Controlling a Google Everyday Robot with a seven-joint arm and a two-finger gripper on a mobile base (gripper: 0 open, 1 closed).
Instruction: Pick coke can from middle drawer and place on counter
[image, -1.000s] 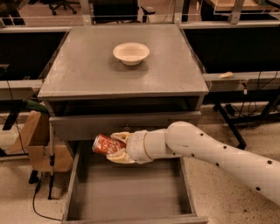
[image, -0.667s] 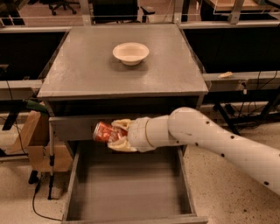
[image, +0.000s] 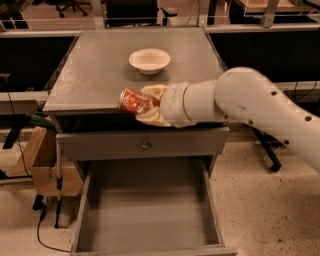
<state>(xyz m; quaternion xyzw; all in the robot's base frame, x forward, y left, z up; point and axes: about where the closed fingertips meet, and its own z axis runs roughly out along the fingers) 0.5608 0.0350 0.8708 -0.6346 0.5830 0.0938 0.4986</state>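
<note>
My gripper (image: 148, 105) is shut on the coke can (image: 134, 101), a small red can with white lettering. It holds the can on its side, just above the front edge of the counter (image: 90, 70). The can's silver end points left. The middle drawer (image: 147, 212) stands pulled open below, with a bare grey floor. My white arm reaches in from the right.
A white bowl (image: 149, 60) sits on the counter behind the can. A shut drawer front with a small round knob (image: 145, 146) lies under the counter lip. A cardboard box (image: 42, 162) and cables stand at the left of the cabinet. Desks and chair legs are behind.
My gripper has lifted the coke can from in front of the drawers up to the counter's front edge. The drawer stays open.
</note>
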